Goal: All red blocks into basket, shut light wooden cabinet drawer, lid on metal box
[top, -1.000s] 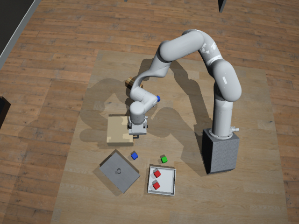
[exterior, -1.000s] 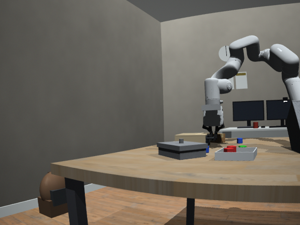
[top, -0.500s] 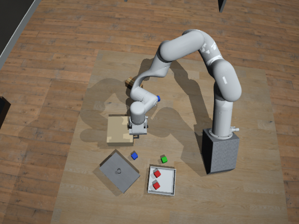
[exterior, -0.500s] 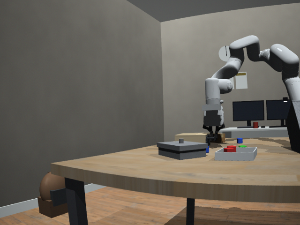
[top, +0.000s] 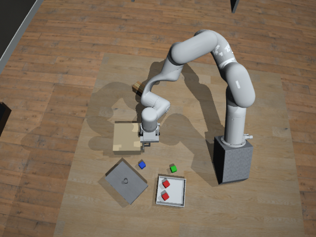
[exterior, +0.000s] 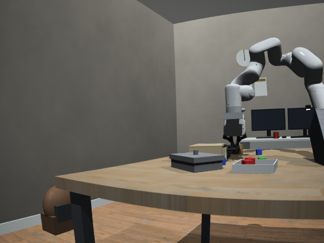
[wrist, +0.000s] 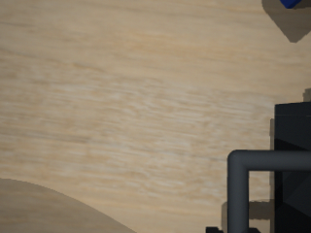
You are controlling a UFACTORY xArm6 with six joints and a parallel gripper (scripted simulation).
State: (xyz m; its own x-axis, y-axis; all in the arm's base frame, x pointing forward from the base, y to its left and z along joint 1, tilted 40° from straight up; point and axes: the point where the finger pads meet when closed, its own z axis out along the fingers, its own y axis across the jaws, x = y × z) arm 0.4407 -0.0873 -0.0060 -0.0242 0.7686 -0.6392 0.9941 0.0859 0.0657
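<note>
At the centre of the top view, we find the gripper (top: 145, 145) pointing straight down at the right-hand edge of the light wooden cabinet (top: 126, 138). Its fingers are closed on the grey drawer handle (wrist: 238, 189), which the wrist view shows as a bent bar at lower right, with the dark drawer front (wrist: 293, 165) behind it. How far the drawer stands out we cannot tell from these views.

Below the cabinet in the top frame, lower centre, the metal box (top: 126, 182) sits turned at an angle, its lid (exterior: 196, 157) on and the small knob (top: 125, 180) at its middle. In the exterior view a dark band runs between lid and box body; whether the lid is fully down we cannot say.

Just right of the box is the basket (top: 183, 191), a white tray with low walls. Inside it lie two red blocks, one nearer the top (top: 166, 183), one below it (top: 165, 196), both well within the rim. A blue block (top: 141, 165) rests on the surface between cabinet and box. A green block (top: 173, 168) lies just above the basket's upper edge, outside it.

A small brown object (top: 138, 88) shows behind the forearm, partly hidden. In the exterior view another blue block (exterior: 258, 151) appears right of the gripper. The arm's grey pedestal (top: 233, 163) stands at the right of the surface (top: 229, 209).
</note>
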